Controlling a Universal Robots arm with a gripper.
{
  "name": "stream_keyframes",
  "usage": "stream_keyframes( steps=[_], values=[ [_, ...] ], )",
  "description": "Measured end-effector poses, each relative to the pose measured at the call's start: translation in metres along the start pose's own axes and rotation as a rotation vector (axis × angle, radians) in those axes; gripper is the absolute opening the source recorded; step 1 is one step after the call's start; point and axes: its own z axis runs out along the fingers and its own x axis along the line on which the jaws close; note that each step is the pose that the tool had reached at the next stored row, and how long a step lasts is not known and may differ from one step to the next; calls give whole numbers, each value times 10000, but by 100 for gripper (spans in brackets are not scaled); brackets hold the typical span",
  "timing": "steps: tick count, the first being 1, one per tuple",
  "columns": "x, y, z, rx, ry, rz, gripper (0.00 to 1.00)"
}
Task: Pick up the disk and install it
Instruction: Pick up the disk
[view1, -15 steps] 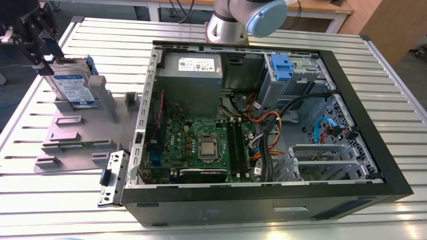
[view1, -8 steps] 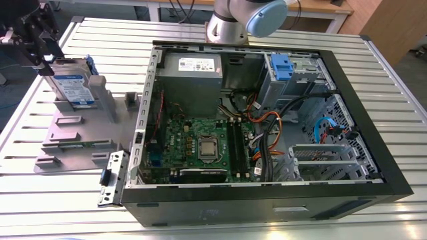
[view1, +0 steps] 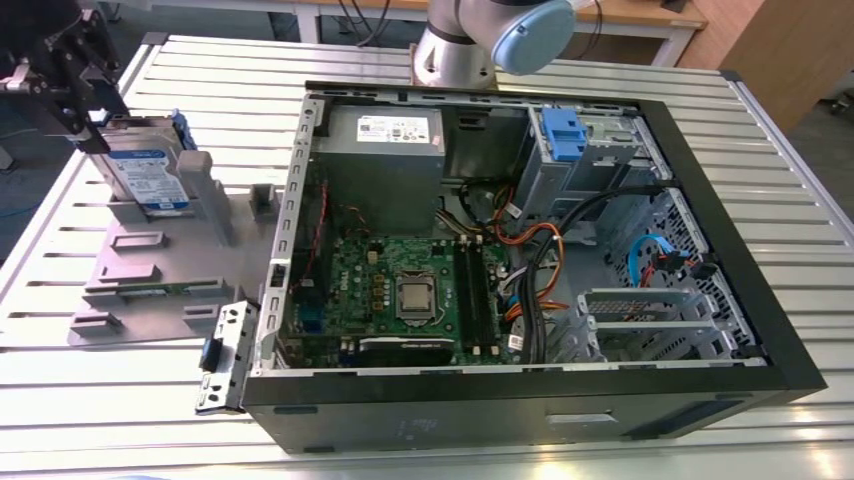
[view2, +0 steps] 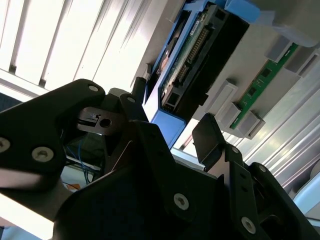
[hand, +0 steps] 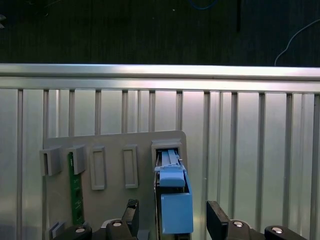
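**Exterior view.** The disk (view1: 144, 172) stands on edge in a grey holder (view1: 140, 262) on the slatted counter (view1: 80, 400). It sits at the exterior view's left of the open computer case (view1: 534, 395). The tool (view1: 91, 110) hangs over the disk's upper end. The disk's white-and-blue label faces the camera, but its print cannot be made out. The same holds for the white sticker (view1: 387, 128) on the grey box inside the case.

**First wrist view.** The tool (hand: 172, 215) is spread, with one black finger (hand: 131, 212) on each side of the disk's blue frame (hand: 176, 205). A gap shows on both sides, so nothing is pinched. A green circuit strip (hand: 76, 187) stands in the same holder, several slots away from the disk.

**Second wrist view.** The disk's (view2: 200, 60) circuit-board side and connector edge show, with the tool (view2: 171, 115) astride its near end.
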Motion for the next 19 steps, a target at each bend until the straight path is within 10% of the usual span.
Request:
stream_keyframes(
  steps=[15, 17, 19],
  values=[
    [-1, 2, 79, 0, 0, 0, 65],
    [-5, 7, 236, 0, 0, 1, 65],
    [-5, 7, 238, -1, 0, 0, 65]
  ],
)
